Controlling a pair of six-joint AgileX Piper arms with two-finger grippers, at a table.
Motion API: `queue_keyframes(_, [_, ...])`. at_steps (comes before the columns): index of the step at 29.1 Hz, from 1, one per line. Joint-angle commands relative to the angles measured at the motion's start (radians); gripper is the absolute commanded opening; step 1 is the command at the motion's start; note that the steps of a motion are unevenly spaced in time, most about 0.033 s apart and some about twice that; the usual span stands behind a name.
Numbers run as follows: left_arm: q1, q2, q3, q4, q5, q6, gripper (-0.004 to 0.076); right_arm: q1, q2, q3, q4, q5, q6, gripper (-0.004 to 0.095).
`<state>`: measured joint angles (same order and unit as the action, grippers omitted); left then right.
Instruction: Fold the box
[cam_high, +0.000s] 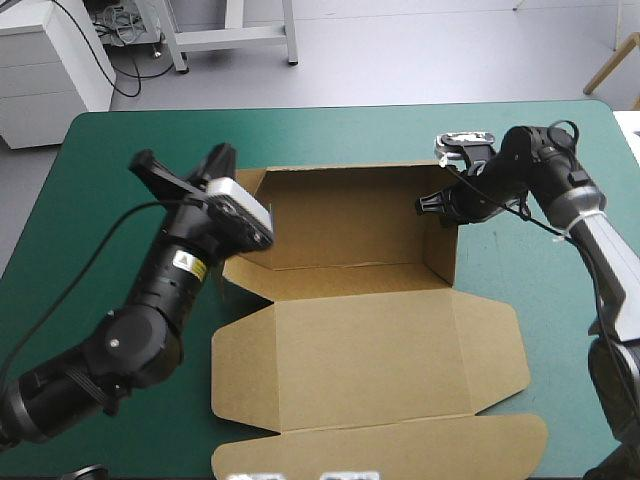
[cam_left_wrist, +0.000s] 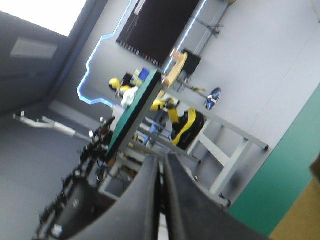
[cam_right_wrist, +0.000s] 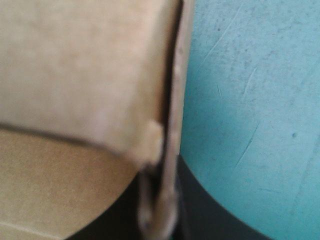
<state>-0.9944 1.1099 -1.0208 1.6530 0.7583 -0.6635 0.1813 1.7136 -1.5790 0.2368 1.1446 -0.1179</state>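
Note:
The brown box (cam_high: 360, 360) lies in the middle of the table, its tray part at the far side with walls raised and its lid flat toward the near edge. My right gripper (cam_high: 432, 203) is at the top of the right wall, shut on it. In the right wrist view the wall's edge (cam_right_wrist: 172, 100) runs down between the black fingers (cam_right_wrist: 205, 215). My left gripper (cam_high: 222, 158) is raised beside the box's left wall, shut, with nothing in it. In the left wrist view its fingers (cam_left_wrist: 150, 200) meet in an arch and point level into the room.
Teal-green cover (cam_high: 100, 200) shows on both sides of the box and beyond it. The lid's front flap (cam_high: 400, 445) reaches close to the table's near edge. A corner of the box (cam_left_wrist: 302, 220) shows beside the left gripper.

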Motion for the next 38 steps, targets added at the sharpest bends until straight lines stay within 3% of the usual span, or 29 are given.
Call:
queue_keyframes(1, [0.17,-0.024,-0.11,-0.136,-0.063,-0.001,-0.0001,-0.005,0.047,-0.147,0.018,0.057,0.028,-0.0015])
queue_keyframes(5, [0.404,-0.024,-0.147,-0.445,-0.168,0.103,-0.0001,-0.005,0.152,-0.239,0.018,0.059,0.055,-0.0015])
queue_keyframes(11, [0.729,-0.007,-0.147,-0.919,-0.17,0.404,-0.0001,-0.005,0.289,-0.317,0.021,0.059,0.059,-0.0015])
queue_keyframes(20, [1.045,0.064,-0.147,-1.503,-0.007,0.788,-0.0001,-0.005,0.334,-0.328,0.007,0.031,0.037,0.0003])
queue_keyframes(22, [1.08,0.08,-0.147,-1.573,0.03,0.831,-0.0001,-0.005,0.334,-0.337,0.006,0.029,0.016,0.0076])
queue_keyframes(26, [1.126,0.11,-0.147,-1.658,0.072,0.871,-0.0001,-0.005,0.334,-0.357,0.005,0.029,0.023,0.0392])
queue_keyframes(29, [1.135,0.121,-0.147,-1.684,0.085,0.889,-0.0001,-0.005,0.334,-0.386,0.005,0.033,0.023,0.0543])
queue_keyframes(38, [1.191,0.151,-0.147,-1.74,0.104,0.903,-0.0001,-0.007,0.284,-0.587,0.005,0.059,-0.006,0.0553])
